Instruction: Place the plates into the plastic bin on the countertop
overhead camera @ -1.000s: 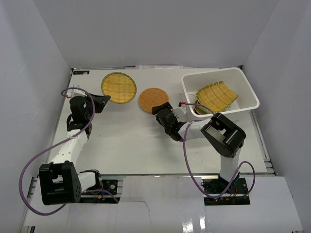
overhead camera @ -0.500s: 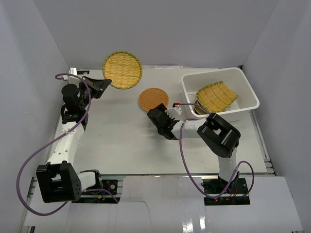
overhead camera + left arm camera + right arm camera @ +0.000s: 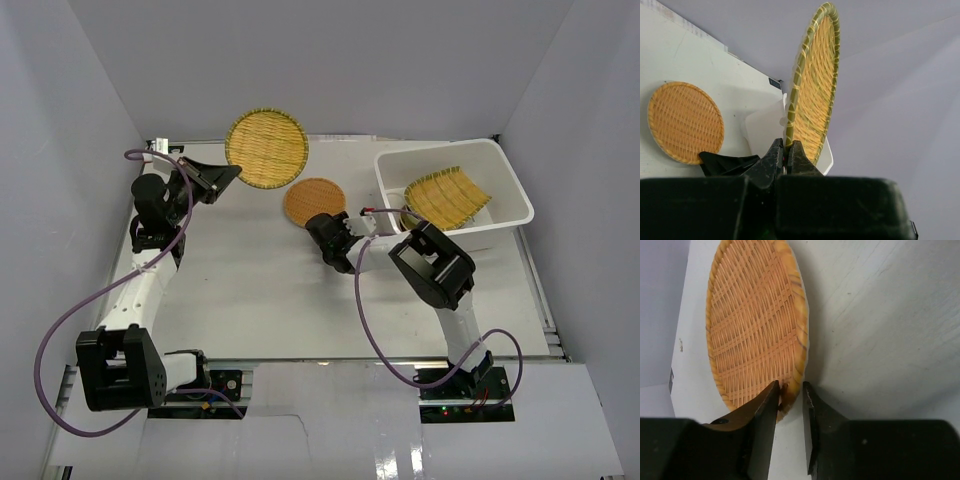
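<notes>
Left gripper (image 3: 233, 171) is clamped tight on the near rim of the round yellow woven plate (image 3: 266, 148), its two fingers (image 3: 775, 157) pressed together on the green-bound edge with no gap showing in the left wrist view. That plate is held clear of the countertop (image 3: 260, 290), nearly level over the table's far side, left of centre, with its woven face turned toward the overhead camera.

The right gripper (image 3: 322, 218) sits low at the near edge of the round orange woven plate (image 3: 314, 202), which lies flat on the countertop near the middle, just left of the plastic bin (image 3: 512, 190). In the right wrist view the jaws stand only narrowly apart, one dark finger (image 3: 765, 407) on either side of the plate's near rim (image 3: 799, 347), so the rim runs into the slot between them. Whether the pads are already pressing on the wicker or just flank it cannot be told.

The white bin stands at the far right of the countertop. Inside it a ribbed yellow rectangular plate (image 3: 447, 197) leans at an angle, its far corner up toward the bin's right wall. The yellow plate in the left gripper hangs well apart from the bin, with the orange plate lying between them on the surface.
</notes>
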`<state>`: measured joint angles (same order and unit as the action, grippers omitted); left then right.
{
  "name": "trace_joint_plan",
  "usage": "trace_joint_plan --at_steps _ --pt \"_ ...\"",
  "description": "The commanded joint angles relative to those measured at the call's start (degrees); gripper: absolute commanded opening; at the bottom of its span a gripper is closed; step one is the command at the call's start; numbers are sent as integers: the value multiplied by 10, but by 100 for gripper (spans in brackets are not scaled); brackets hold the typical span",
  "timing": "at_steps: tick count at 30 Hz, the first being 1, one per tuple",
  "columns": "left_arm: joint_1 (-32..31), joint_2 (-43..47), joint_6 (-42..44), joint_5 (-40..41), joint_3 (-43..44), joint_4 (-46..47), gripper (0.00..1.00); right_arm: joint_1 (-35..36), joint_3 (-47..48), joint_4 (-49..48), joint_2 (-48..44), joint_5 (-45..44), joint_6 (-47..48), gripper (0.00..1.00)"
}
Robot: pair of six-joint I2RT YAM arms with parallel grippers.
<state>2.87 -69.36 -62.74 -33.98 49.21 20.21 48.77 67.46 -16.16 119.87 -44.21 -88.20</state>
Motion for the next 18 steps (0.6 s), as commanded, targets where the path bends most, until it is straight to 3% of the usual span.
trace_joint_plan --at_steps 1,4,7,12,18 --pt "0 5 -17 -23 11 51 0 -9 12 7 26 22 -20 29" --pt "1 3 -21 -24 12 56 0 -4 -2 -32 5 26 21 13" --pt "1 5 -18 -23 18 51 0 14 -26 -54 -37 14 73 8" --pt "0 15 -11 -20 28 34 0 34 -56 -112 -125 -4 221 8" --pt "-16 33 -27 -28 41 26 0 -2 -137 -129 -330 1 335 8"
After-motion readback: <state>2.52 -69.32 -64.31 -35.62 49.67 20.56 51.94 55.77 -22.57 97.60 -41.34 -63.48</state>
